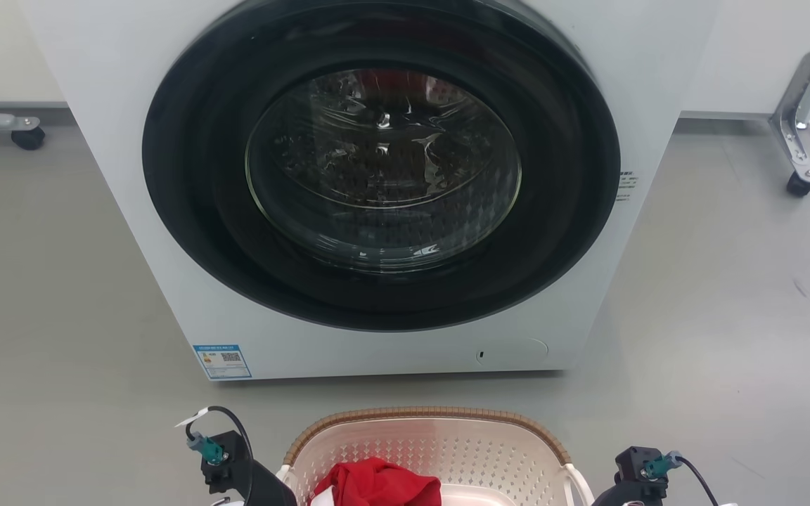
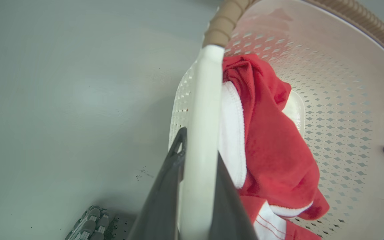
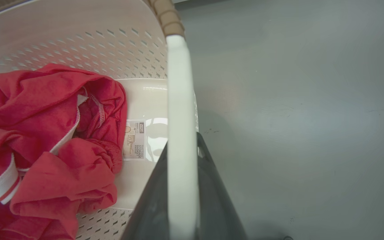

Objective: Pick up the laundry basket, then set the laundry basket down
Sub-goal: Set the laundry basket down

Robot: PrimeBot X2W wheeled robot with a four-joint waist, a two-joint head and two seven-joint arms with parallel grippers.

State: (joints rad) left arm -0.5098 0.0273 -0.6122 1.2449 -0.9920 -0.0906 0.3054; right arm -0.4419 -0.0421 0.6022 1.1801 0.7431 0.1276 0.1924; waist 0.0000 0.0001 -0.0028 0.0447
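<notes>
You are viewing the cream-white perforated plastic laundry basket (image 1: 426,416) sitting at bottom centre in the head view, below the white front-loading washing machine (image 1: 110,70). Your left gripper (image 2: 198,150) and right gripper (image 3: 182,143) are each pinching a white side loop handle (image 2: 207,83), fingers narrowed onto it.

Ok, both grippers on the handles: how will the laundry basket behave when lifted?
Probably light: the laundry basket is perforated plastic with little red clothing inside. The clothing sits toward the left gripper, so slight tilt is possible. The smooth loop handle could pivot in the right gripper.
</notes>
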